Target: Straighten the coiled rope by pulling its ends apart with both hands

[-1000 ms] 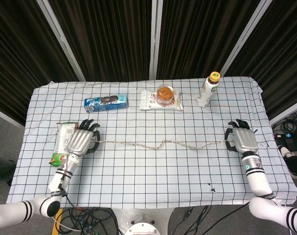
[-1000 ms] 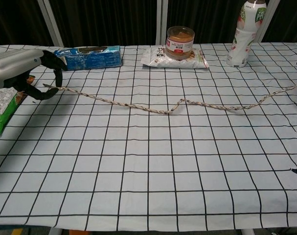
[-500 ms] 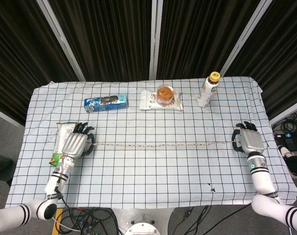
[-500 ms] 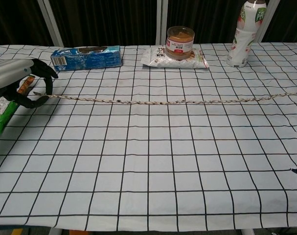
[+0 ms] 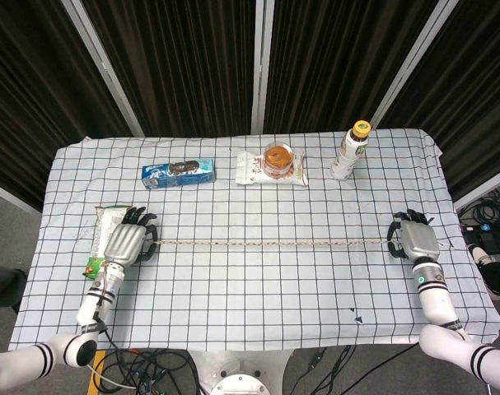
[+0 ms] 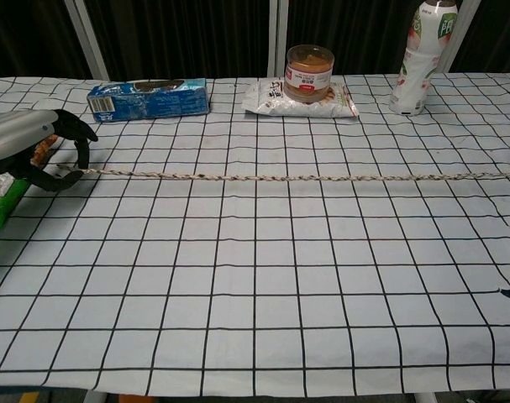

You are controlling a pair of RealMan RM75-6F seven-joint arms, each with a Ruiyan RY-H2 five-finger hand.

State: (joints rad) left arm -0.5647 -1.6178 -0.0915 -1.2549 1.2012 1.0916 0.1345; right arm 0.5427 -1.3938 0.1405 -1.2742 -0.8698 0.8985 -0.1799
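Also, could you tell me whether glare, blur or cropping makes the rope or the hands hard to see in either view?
Head view: even light, no glare, sharp; rope, left hand and right hand all in frame. Chest view: also sharp, but the left hand is cut by the frame edge and the right hand lies almost wholly outside.

Rectangular table under a white cloth with a black grid (image 5: 258, 288), seen from above in the head view. Lying straight across its middle, a thin pale braided rope (image 5: 270, 243), running left to right. Along the far edge: a blue rectangular cookie box (image 5: 178, 171); a white snack packet (image 5: 248, 168) with a round brown-filled jar (image 5: 278, 156) on it; a white plastic bottle with a yellow cap (image 5: 348, 153), upright. At the left edge, a green and white snack bag (image 5: 100, 230).
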